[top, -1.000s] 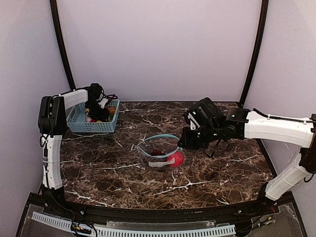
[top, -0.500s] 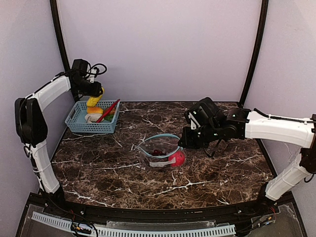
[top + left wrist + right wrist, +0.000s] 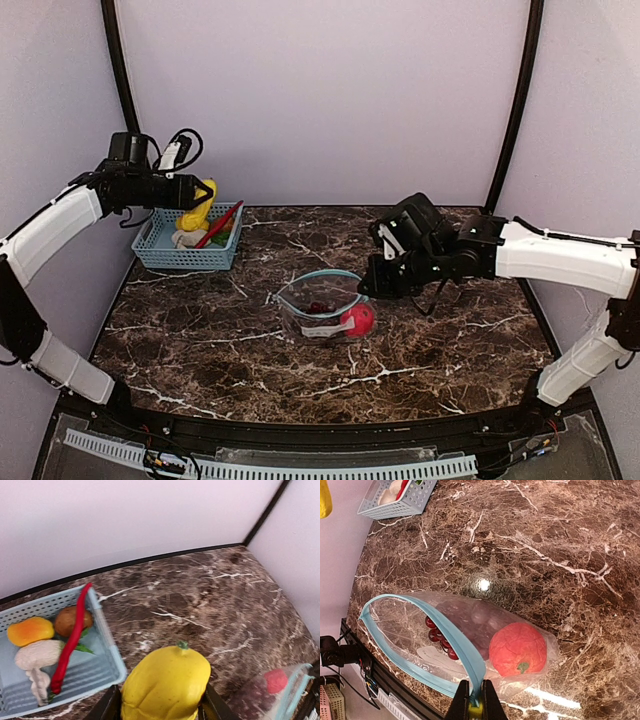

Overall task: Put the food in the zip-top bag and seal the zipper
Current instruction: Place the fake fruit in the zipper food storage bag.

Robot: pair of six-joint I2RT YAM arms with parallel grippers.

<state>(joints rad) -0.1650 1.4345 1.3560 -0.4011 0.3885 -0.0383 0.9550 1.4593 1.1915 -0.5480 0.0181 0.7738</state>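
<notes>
Centrally on the dark marble-patterned table (image 3: 200, 340), the zip-top bag (image 3: 322, 305) lies clear and crumpled. Its mouth is held in an open loop by the zipper (image 3: 455, 635), a narrow light teal strip. Two pieces of food sit inside: one red round fruit (image 3: 518, 648) with a small green stem mark, bulging against the film away from the mouth, and one dark purple grape bunch (image 3: 437, 632) beside it, nearer the mouth. A faint white print shows through the plastic but cannot be read. The right gripper (image 3: 470, 700) pinches the zipper between closed fingertips, holding that rim up off the table from the bag's right side. Farther back, at the left rear corner, stands one blue mesh basket (image 3: 107, 640) with four pieces in it. They are one orange piece (image 3: 30, 630), one brown oval piece (image 3: 67, 621), one pale mushroom-shaped piece (image 3: 37, 655) and one long red chilli (image 3: 72, 640) leaning up over the rim, a bit of green leaf beside it. Raised in the air near the basket, the left gripper (image 3: 160, 706) clamps one yellow oblong piece (image 3: 167, 685), ribbed and topped by a green stem nub, with a finger pressed on each side of it
</notes>
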